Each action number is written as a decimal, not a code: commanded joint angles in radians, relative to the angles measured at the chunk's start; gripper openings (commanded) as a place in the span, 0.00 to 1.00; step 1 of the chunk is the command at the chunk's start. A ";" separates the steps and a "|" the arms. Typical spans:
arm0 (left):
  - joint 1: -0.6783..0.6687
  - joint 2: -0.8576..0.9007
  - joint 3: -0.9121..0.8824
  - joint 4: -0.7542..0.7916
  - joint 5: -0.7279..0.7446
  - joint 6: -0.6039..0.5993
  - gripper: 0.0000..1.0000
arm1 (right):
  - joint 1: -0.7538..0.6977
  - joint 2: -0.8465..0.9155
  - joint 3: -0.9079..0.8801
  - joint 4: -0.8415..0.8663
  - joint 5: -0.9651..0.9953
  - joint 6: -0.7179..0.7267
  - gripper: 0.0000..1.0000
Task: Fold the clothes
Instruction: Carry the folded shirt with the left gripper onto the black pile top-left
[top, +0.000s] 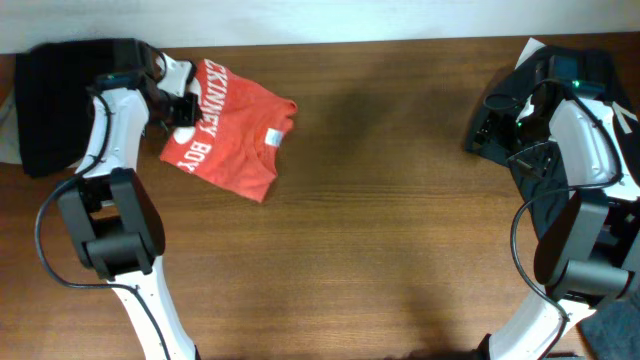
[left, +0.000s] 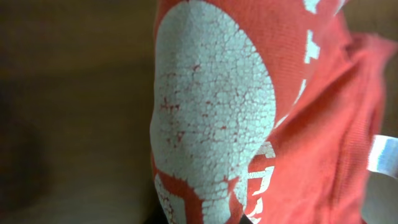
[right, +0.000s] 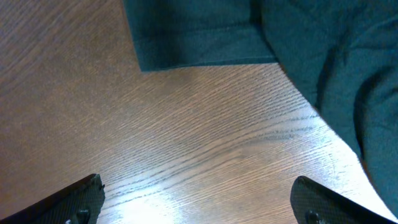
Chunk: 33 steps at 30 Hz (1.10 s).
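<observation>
Cracked white print on the red-orange T-shirt (left: 311, 124) filled the left wrist view, so close that its lettering was blurred and cut off at the frame; the fingers of the left claw (top: 182, 108) were hidden there. From overhead that claw sat at the shirt's left edge, and whether it gripped cloth could not be told. One T-shirt lay bunched in the left part of the table (top: 380, 220), lettering up, one white label (top: 272, 138) showing. The right claw (right: 199, 202) stood wide and held nothing, over bare wood beside a dark teal cloth (right: 311, 62) at far right. A second dark cloth (top: 60, 100) lay in the far-left corner, partly cut off. Two arms were present.
</observation>
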 joint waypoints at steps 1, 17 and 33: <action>0.052 0.006 0.142 0.003 -0.039 -0.040 0.01 | -0.006 -0.004 0.008 -0.003 0.009 0.000 0.99; 0.420 0.052 0.319 0.152 -0.125 -0.046 0.01 | -0.006 -0.004 0.008 -0.003 0.009 0.000 0.99; 0.488 0.158 0.319 0.283 -0.176 -0.091 0.99 | -0.006 -0.004 0.008 -0.003 0.009 0.000 0.99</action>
